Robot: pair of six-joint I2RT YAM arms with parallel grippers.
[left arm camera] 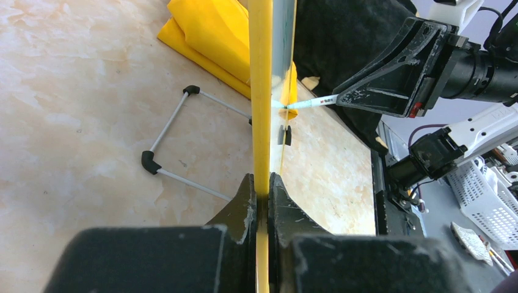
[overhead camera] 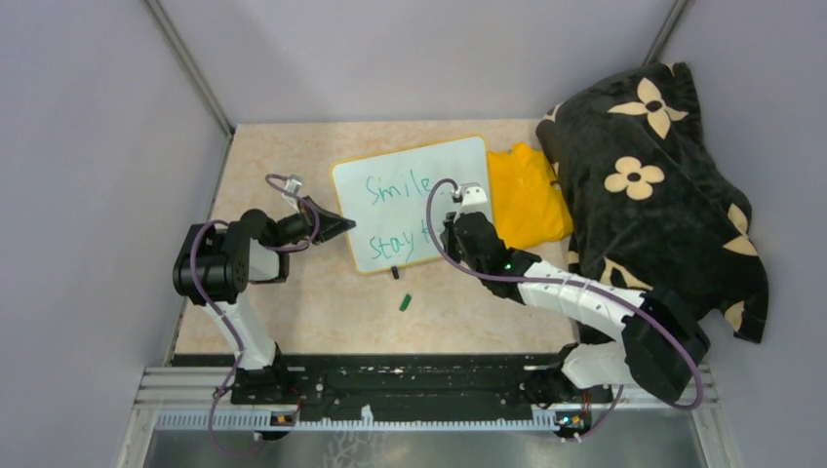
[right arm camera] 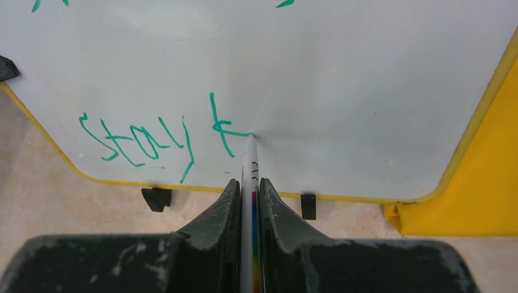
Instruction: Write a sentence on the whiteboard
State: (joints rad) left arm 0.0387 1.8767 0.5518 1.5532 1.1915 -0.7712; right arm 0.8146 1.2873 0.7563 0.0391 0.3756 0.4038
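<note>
1. My left gripper (left arm camera: 261, 183) is clamping shut on the yellow-framed edge of the whiteboard (overhead camera: 429, 166). In the top view the board is sitting at this gripper's 3 o'clock.
2. My right gripper (right arm camera: 247, 186) is pinching a marker (right arm camera: 250, 159), whose tip is touching the board at 12 o'clock.
3. The green sentence (right arm camera: 148, 142) is showing "stay" at the tip's 9 o'clock, with an unfinished letter meeting the tip.
4. A yellow cloth (overhead camera: 527, 195) is lying at the board's 3 o'clock.

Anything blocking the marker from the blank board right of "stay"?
Nothing visible. The marker in the right gripper touches the whiteboard at the sentence's last stroke; the surface to its right is bare up to the frame. The left gripper clamps the board's left edge.
</note>
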